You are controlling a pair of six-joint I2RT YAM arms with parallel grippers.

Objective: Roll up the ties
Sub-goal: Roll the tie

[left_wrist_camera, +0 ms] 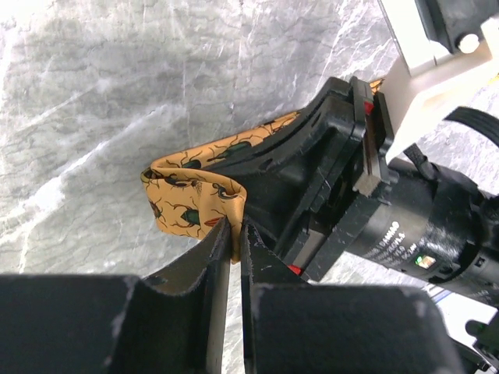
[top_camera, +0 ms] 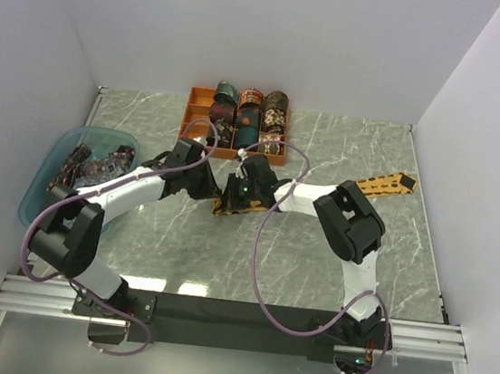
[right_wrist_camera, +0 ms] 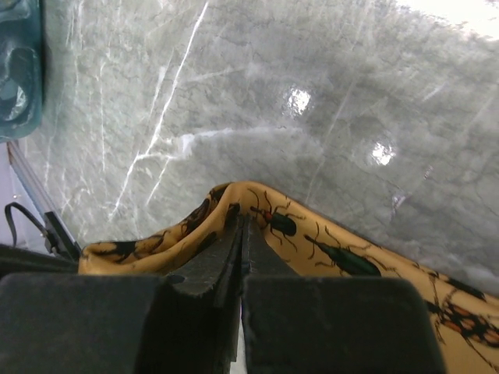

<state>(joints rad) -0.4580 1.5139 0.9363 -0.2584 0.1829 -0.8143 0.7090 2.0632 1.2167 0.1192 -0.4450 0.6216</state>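
Note:
A mustard-gold tie (top_camera: 387, 186) with beetle motifs lies across the marble table, running from the far right toward the centre. Its near end is folded into a loop (left_wrist_camera: 191, 199). My left gripper (left_wrist_camera: 235, 230) is shut on the edge of that loop. My right gripper (right_wrist_camera: 242, 226) is shut on the tie (right_wrist_camera: 327, 241) just beside it, and its black body fills the right of the left wrist view. In the top view both grippers (top_camera: 230, 198) meet over the folded end.
An orange compartment tray (top_camera: 192, 118) at the back holds several rolled ties (top_camera: 248, 114). A translucent blue basin (top_camera: 45, 185) at the left holds loose dark ties (top_camera: 88, 167). White walls enclose the table on three sides.

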